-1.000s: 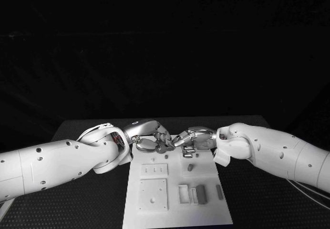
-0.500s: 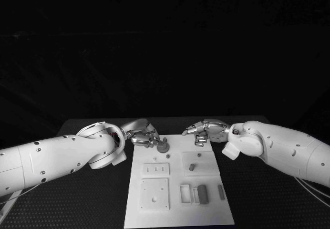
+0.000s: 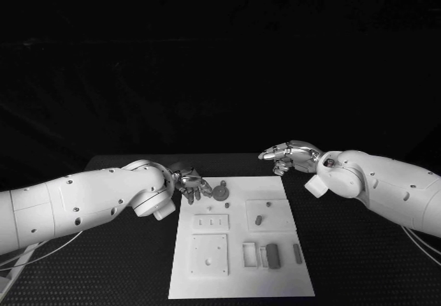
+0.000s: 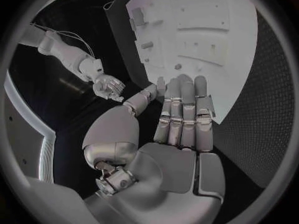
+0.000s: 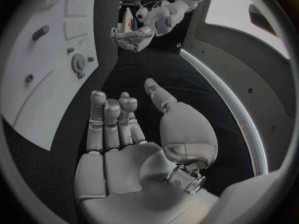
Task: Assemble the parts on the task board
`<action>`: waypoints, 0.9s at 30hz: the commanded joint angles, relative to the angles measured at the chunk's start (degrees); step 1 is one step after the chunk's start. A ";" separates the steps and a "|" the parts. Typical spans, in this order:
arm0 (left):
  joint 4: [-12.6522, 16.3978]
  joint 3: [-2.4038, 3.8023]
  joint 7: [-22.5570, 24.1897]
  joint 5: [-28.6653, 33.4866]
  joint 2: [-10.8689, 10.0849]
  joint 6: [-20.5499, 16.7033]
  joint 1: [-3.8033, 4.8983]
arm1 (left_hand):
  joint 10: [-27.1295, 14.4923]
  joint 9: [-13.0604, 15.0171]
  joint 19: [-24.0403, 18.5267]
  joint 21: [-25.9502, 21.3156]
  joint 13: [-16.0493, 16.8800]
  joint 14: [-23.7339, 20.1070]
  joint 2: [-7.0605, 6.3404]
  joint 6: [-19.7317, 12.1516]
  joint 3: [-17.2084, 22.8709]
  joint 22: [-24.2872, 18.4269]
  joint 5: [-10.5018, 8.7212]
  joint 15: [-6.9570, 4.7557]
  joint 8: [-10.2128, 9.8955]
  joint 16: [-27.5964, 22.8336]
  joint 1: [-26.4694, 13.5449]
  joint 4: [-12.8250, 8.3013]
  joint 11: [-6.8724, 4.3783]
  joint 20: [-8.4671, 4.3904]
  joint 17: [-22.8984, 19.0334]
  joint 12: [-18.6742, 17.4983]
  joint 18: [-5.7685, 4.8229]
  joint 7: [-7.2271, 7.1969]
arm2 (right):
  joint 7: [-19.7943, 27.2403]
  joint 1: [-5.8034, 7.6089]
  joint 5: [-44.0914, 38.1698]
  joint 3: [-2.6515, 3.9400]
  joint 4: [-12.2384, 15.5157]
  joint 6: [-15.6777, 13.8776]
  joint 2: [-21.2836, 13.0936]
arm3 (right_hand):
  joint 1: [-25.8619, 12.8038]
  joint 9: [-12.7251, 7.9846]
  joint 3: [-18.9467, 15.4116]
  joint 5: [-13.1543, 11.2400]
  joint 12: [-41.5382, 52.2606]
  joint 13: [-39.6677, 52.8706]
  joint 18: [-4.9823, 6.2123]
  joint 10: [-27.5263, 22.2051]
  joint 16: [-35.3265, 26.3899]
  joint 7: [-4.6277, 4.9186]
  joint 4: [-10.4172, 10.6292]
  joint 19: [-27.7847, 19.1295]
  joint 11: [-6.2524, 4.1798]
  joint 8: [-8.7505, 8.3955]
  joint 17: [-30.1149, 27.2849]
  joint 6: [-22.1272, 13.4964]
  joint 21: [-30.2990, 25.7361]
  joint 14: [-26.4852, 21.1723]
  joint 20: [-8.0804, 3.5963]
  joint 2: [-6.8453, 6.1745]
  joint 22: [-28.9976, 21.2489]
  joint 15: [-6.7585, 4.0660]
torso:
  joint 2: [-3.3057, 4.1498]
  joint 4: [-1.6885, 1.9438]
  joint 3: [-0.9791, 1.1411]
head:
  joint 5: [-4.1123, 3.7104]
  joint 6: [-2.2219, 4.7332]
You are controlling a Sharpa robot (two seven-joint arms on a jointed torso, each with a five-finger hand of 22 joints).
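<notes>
The white task board [image 3: 276, 280] lies mid-table. A round grey part [image 3: 220, 189] sits at its far left corner, also seen in the right wrist view [image 5: 78, 63]. My left hand [image 3: 191, 185] hovers just left of that part, fingers straight and palm bare [image 4: 181, 129]. My right hand [image 3: 289, 156] hangs off the board's far right corner, empty with fingers apart [image 5: 118, 134]. A grey peg [image 3: 259, 220] lies on the board's right plate. A grey block [image 3: 271, 255] and a thin grey bar [image 3: 297, 254] rest near the front right.
A slotted white plate [image 3: 210, 222] and a square white plate [image 3: 208, 255] occupy the board's left half. A white frame [image 3: 250, 254] stands beside the grey block. Black table [image 3: 358, 255] surrounds the board on all sides.
Both hands have drawn apart from the board's far end. The left hand moved down and slightly left, leaving the round grey part on the board. The right hand moved back and right.
</notes>
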 commanded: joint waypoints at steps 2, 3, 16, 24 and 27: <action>0.02 0.05 -7.16 -1.95 0.78 -2.23 0.00 | 2.45 0.26 1.54 0.99 0.44 1.99 0.03 2.54 2.62 1.21 -1.34 -0.79 2.92 0.78 -1.93 0.66 -1.46 -0.55 -0.80 1.04 -0.56 -1.68 | 2.49 0.32 -4.64 0.04 0.54 -4.74 -0.03 | 0.51 0.03 -0.31 0.34 0.14 -0.11 0.77 -0.32 0.17 0.08 -0.11 -0.26 -0.08 0.14 -0.08 0.70 -0.11 -0.35 0.13 -0.14 0.09 -0.15 | -0.33 -0.08 0.14 | 0.14 -0.70; 0.13 0.04 -7.73 -2.93 0.95 -2.22 -0.14 | 2.70 0.34 1.74 1.18 0.57 2.38 0.03 2.74 3.68 1.70 -1.94 -0.96 3.18 0.94 -2.73 0.77 -1.59 -0.69 -1.30 1.24 -0.69 -1.77 | 2.51 0.37 -4.65 0.05 0.70 -4.81 -0.02 | 0.49 0.03 -0.35 0.34 0.14 -0.12 0.77 -0.32 0.17 0.07 -0.10 -0.26 -0.08 0.15 -0.08 0.72 -0.11 -0.35 0.14 -0.16 0.09 -0.15 | -0.41 -0.10 0.20 | 0.18 -1.05; 2.36 0.02 -8.56 -16.34 1.35 -3.38 -1.50 | 3.28 0.56 2.78 2.62 1.84 3.23 -1.12 2.49 6.35 4.71 -4.47 -1.88 3.83 3.76 -3.02 0.65 -2.22 -1.71 -3.17 3.12 -0.79 -1.88 | 2.40 0.74 -5.79 0.08 2.32 -5.31 -0.08 | 0.79 0.05 -0.46 0.34 0.16 -0.19 0.77 -0.32 0.19 0.02 -0.14 -0.27 -0.13 0.21 -0.10 0.84 -0.11 -0.36 0.14 -0.18 0.10 -0.20 | -0.94 -0.06 0.44 | -0.07 -2.90; 2.36 0.01 -6.98 -21.67 1.51 -6.48 -2.71 | 2.75 0.30 2.63 2.99 2.38 2.71 -3.82 1.87 7.35 4.88 -6.54 -1.97 3.59 5.00 -0.05 2.58 -2.15 -1.85 -4.41 3.78 -0.85 -1.62 | 2.09 0.74 -6.88 0.08 3.10 -5.72 -0.37 | 0.70 0.04 -0.59 0.34 0.16 -0.24 0.77 -0.32 0.20 0.03 -0.03 -0.26 -0.13 0.19 -0.12 0.82 -0.11 -0.37 0.17 -0.11 0.09 -0.20 | -0.92 -0.05 0.42 | 0.04 -3.00; 1.99 0.01 -6.55 -23.13 1.75 -8.42 -3.74 | 2.86 0.14 2.86 3.34 2.57 2.83 -6.53 2.03 7.28 4.83 -6.30 -2.05 3.67 5.58 3.44 3.82 -2.25 -2.00 -5.18 4.03 -0.82 -1.73 | 1.95 0.73 -7.08 0.08 3.37 -5.79 -0.43 | 0.63 0.03 -0.66 0.34 0.16 -0.27 0.77 -0.32 0.20 0.03 0.01 -0.26 -0.12 0.18 -0.13 0.80 -0.13 -0.38 0.19 -0.04 0.08 -0.20 | -0.90 -0.13 0.42 | 0.09 -3.05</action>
